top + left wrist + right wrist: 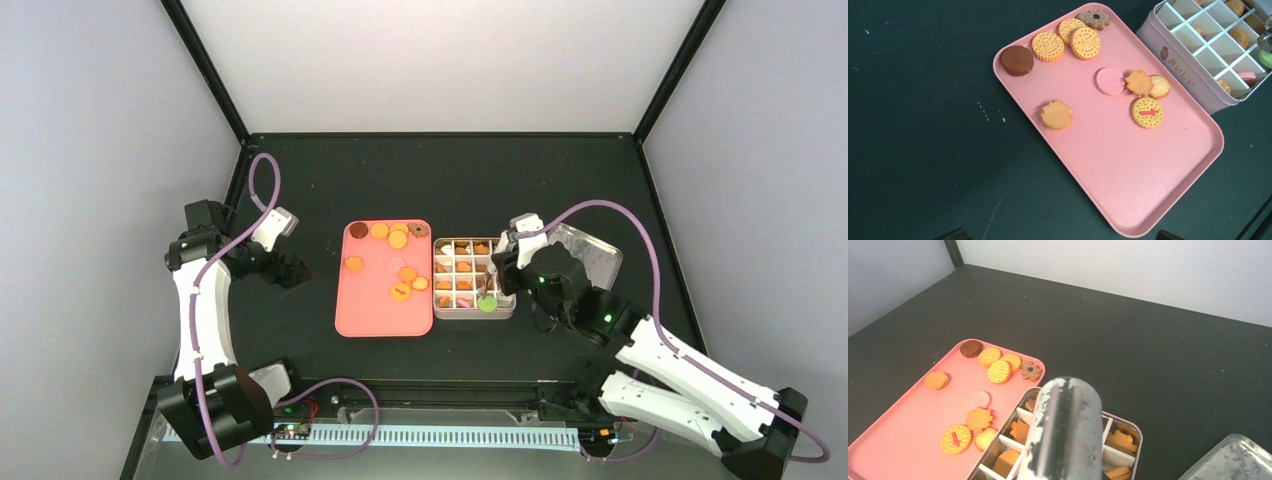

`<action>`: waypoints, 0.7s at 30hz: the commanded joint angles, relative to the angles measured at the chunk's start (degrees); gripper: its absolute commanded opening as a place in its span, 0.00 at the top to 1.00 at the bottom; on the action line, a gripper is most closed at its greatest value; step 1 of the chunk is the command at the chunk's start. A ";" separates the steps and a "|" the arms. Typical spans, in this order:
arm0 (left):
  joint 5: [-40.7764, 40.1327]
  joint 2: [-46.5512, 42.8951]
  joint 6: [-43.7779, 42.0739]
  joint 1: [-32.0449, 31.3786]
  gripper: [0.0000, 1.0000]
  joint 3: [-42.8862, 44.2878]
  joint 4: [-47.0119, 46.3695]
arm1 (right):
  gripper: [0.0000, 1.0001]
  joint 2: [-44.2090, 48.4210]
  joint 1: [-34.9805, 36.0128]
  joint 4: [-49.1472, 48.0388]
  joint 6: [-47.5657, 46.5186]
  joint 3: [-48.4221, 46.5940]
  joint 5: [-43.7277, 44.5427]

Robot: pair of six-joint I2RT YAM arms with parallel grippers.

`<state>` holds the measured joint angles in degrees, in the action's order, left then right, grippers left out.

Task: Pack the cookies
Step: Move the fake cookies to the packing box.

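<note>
- Cookies [399, 291], small flat orange, pink and brown discs, lie loose on the pink rectangular tray [370, 318], mostly toward its 12 o'clock end.
- More cookies fill the white divided tin [476, 314] at the tray's 3 o'clock.
- Right gripper [497, 268] is clenched on scuffed metal tongs [1065, 435] over the tin, probably placing the green cookie [487, 304].
- Left gripper [292, 270] hangs released at the tray's 9 o'clock, out of the way.

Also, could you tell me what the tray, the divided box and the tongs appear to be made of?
The tray looks like matte pink plastic: even colour, soft rounded rim. The divided box seems painted tin or plastic, with a printed wall and thin white partitions. The tongs look like bare metal, dull grey and scuffed.
</note>
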<state>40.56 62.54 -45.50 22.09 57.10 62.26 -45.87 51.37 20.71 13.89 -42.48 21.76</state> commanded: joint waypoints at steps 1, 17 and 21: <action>-0.02 -1.27 -1.43 -0.29 0.01 1.17 1.38 | 0.71 3.35 0.22 1.97 -1.01 -2.63 1.40; 0.30 -1.03 -2.03 -0.29 0.01 2.45 2.67 | 0.70 4.96 2.09 2.58 -0.08 -0.27 -7.27; 0.38 -1.11 -2.05 -0.29 0.01 2.64 2.89 | 0.69 3.41 2.54 2.91 -0.82 -0.50 -7.08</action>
<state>40.56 62.54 -46.37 22.09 57.25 63.68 -41.69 53.19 24.40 13.98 -42.61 15.77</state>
